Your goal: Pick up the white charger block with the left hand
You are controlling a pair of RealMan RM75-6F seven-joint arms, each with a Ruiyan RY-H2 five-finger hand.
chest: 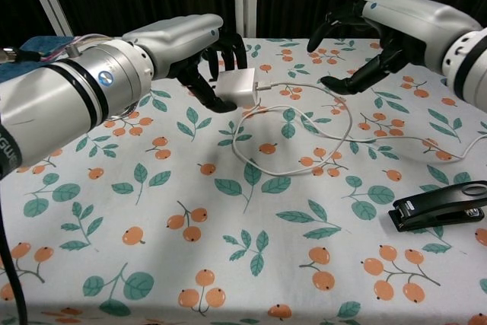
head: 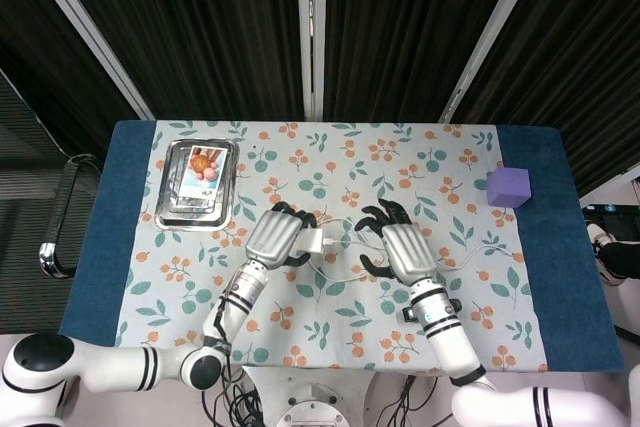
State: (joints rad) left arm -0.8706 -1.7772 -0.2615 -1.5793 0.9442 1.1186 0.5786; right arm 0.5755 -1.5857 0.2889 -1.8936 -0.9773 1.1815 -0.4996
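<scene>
From the head view, the left hand (head: 276,236) grasped the white charger block (head: 312,243) above the middle of the counter (head: 560,277), its dark fingers wrapped around the block's left end. The right hand (head: 402,250) sat just to the right of the block with its fingers apart and nothing in them. A white cable (head: 478,248) trailed from the block toward the right edge of the flowered cloth. A metal tray (head: 166,187) lay at the rear left, a purple cube (head: 508,187) at the far right, and a black stapler (head: 452,306) showed only partly behind the right forearm. In the chest view, the left hand (chest: 199,51) held the charger block (chest: 238,86) clear of the cloth, the cable (chest: 304,123) hanging from it in a loop. The right hand (chest: 373,36) hovered released beyond it, possibly brushing the cable, though this was hard to tell. The stapler (chest: 437,205) lay at the near right.
</scene>
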